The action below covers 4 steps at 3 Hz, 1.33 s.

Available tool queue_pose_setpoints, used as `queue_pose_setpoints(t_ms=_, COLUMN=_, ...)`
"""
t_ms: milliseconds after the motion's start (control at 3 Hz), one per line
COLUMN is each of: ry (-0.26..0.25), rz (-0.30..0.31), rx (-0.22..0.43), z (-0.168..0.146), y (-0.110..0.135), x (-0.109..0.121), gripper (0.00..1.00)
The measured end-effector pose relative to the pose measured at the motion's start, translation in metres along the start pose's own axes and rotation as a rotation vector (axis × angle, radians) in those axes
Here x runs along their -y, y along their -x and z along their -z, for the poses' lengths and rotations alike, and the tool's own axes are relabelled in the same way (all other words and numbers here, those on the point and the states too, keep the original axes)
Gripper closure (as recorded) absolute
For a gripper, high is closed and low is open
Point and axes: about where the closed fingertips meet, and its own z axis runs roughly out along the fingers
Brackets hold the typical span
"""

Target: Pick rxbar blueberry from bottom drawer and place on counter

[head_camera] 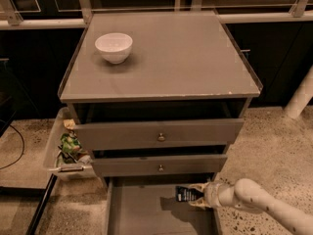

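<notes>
The rxbar blueberry (185, 194) is a small dark bar with pale print, held a little above the floor of the open bottom drawer (146, 212) near its right side. My gripper (196, 195) reaches in from the lower right on a white arm and is shut on the bar's right end. The counter (166, 62), the flat grey cabinet top, lies well above, with a chipped front rim.
A white bowl (114, 47) stands on the counter's back left. Two knobbed drawers (159, 137) sit above the bottom drawer, partly pulled out. A pale bin with packets (68, 148) stands on the floor left of the cabinet. A white pipe (301, 99) is at the right.
</notes>
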Motion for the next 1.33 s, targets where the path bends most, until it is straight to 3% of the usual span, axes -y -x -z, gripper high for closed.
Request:
queue_pose_setpoints(t_ms=667, ry=-0.098, rz=0.153, rx=0.03, z=0.125, y=0.076, x=0.033, gripper=1.0)
queue_pose_setpoints(t_ms=1000, ry=-0.133, rz=0.177, rx=0.044, z=0.182, y=0.104, x=0.068, gripper=1.0)
queue_pose_setpoints(t_ms=1333, ry=-0.194, rz=0.177, rx=0.071, z=0.221, y=0.113, x=0.122, gripper=1.0)
